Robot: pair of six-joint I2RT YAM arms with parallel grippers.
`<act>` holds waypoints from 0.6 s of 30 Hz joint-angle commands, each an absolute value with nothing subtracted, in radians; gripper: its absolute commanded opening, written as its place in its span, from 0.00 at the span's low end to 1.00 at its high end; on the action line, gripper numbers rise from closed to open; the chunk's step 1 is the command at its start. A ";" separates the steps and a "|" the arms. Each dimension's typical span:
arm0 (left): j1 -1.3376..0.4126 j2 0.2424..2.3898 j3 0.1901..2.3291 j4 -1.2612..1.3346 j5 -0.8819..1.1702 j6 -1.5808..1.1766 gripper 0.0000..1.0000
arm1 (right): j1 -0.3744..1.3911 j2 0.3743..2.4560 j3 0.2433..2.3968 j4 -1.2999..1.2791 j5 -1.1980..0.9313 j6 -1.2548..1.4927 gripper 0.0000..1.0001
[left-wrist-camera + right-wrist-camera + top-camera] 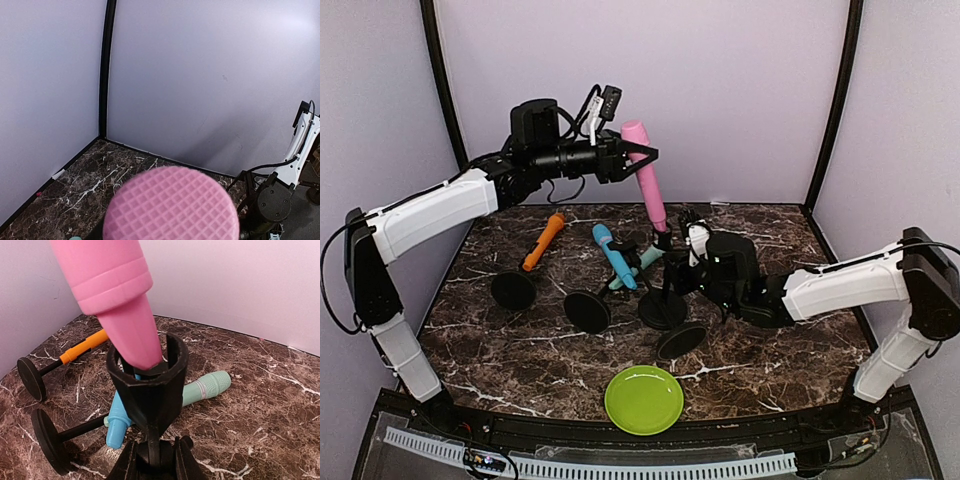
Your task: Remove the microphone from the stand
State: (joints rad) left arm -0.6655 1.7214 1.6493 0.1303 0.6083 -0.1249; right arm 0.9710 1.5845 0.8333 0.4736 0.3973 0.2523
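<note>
Where the top camera looks down on the marble table, we see the pink microphone standing tilted, with its narrow tail seated in the clip of the black stand. The left claw is closed around the microphone's upper body, just under the head. From the left wrist we get only the waffle-patterned pink head, cut off by the bottom edge, and the claw's own fingers fall outside that picture. The right claw is clamped on the stand's thin stem below the clip. Its fingers are cut off at the bottom of the right wrist view, and from above the arm hides the grip. Behind the clip lie a blue microphone, a mint microphone and an orange microphone, each partly hidden. A green plate sits near the front edge. Any print on these things is too small for us to read.
</note>
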 commanded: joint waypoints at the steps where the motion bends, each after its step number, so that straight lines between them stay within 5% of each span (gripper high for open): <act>1: -0.664 1.581 1.556 0.281 0.583 -0.118 0.00 | 0.969 1.598 0.782 0.325 0.449 0.274 0.00; 18: -0.664 1.354 1.391 0.292 0.457 -0.144 0.00 | 0.964 1.561 0.798 0.319 0.441 0.285 0.00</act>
